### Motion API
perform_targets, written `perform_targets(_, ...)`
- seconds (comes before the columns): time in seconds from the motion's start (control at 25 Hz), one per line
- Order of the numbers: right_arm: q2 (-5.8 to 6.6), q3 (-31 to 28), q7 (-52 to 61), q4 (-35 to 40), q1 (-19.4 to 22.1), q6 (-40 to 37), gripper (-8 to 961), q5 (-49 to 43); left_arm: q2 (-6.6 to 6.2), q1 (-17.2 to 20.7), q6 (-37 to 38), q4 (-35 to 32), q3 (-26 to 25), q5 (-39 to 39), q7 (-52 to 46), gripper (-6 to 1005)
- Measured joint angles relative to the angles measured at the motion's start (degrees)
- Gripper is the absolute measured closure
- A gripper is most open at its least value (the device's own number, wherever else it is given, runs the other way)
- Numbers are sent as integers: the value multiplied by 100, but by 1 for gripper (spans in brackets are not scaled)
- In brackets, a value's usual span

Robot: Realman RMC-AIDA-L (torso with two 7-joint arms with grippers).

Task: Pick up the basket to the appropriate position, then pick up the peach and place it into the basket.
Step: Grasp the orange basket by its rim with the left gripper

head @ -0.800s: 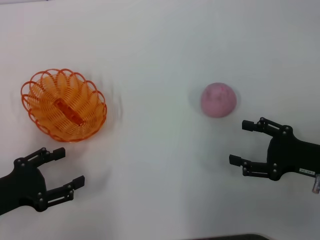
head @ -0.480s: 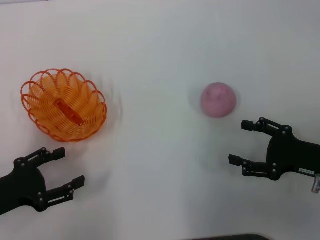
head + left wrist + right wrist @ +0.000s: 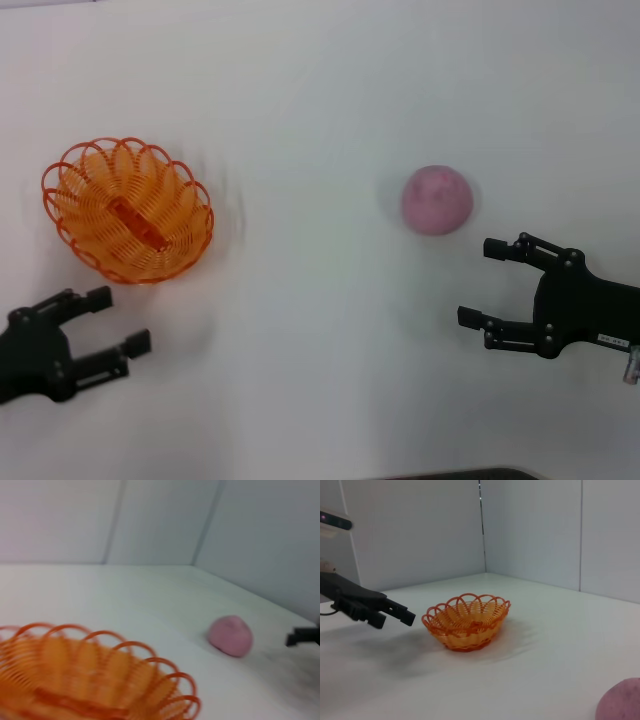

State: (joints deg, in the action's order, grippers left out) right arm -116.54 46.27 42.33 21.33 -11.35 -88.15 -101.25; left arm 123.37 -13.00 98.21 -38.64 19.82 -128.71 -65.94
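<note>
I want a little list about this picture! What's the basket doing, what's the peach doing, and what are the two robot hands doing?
basket: orange, sitting upright on the white table, nothing inside
peach: pink, on the table, far from the basket, on the robot's right side
left gripper: open, low beside the basket, not touching it
right gripper: open, just beside the peach, not touching it
task so far: nothing picked up yet

Lab: bare white table (image 3: pixel 320 100), plain panel walls (image 3: pixel 530 530)
</note>
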Motion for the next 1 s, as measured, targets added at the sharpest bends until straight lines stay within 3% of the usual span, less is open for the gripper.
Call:
perform_targets(0.24, 0, -19, 11, 10, 1, 0, 24, 0, -122, -137, 36, -434, 1, -36, -1765, 157)
perform_targets(0.48, 2, -14, 12, 12, 2, -1, 24, 0, -262, -284, -12, -567, 15, -50, -2908, 156)
perform_targets(1.0, 3, 8, 60, 12, -10, -9, 24, 0, -306, -623, -272, -1089, 134, -66, -3718, 160)
